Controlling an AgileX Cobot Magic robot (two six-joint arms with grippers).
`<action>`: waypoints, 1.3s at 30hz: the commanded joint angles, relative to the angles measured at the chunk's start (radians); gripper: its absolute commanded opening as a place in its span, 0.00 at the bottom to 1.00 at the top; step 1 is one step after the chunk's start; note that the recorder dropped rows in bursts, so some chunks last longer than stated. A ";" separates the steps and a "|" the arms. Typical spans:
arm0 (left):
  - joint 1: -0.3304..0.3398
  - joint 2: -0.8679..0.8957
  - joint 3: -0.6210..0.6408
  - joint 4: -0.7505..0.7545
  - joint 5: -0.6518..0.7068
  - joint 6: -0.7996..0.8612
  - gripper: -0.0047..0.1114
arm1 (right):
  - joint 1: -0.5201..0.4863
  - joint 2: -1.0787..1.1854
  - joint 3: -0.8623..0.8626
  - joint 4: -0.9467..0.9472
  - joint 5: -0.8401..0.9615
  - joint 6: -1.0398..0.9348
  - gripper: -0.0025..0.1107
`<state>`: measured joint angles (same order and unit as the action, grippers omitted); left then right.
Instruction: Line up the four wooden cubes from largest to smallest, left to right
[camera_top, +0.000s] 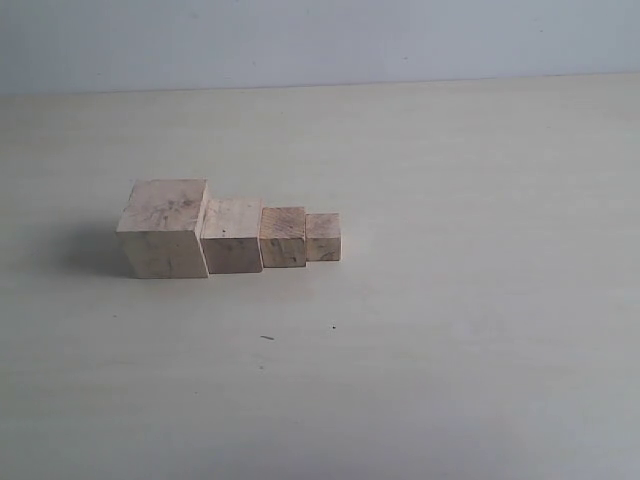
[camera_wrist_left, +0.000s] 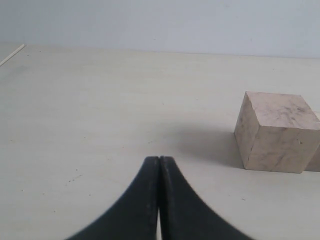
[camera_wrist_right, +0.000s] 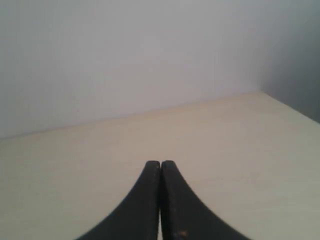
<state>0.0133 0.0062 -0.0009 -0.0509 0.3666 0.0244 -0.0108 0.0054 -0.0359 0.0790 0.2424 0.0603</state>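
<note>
Wooden cubes (camera_top: 232, 232), four, touching, ranked largest to smallest rightward as tasked; left gripper (camera_wrist_left: 159, 162) and right gripper (camera_wrist_right: 160, 165) clenched, empty.

Pale tabletop (camera_top: 450, 350) carrying four wooden cubes (camera_top: 240, 245)
Leftmost the largest cube (camera_top: 163, 230), then second cube (camera_top: 232, 236), third cube (camera_top: 283, 238), smallest cube (camera_top: 323, 238); neighbours touching in one row

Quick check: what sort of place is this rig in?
Probably a plain lab test bench: a pale tabletop, a blank light wall behind it, and four wooden cubes set in a row.
</note>
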 joint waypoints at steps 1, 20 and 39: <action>-0.006 -0.006 0.001 -0.008 -0.014 0.001 0.04 | -0.006 -0.005 0.036 -0.038 -0.004 0.042 0.02; -0.006 -0.006 0.001 -0.008 -0.014 0.001 0.04 | -0.006 -0.005 0.036 -0.034 0.110 -0.007 0.02; -0.006 -0.006 0.001 -0.008 -0.014 0.001 0.04 | -0.006 -0.005 0.036 -0.034 0.108 -0.007 0.02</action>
<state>0.0133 0.0062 -0.0009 -0.0509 0.3666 0.0244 -0.0108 0.0054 -0.0043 0.0495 0.3517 0.0581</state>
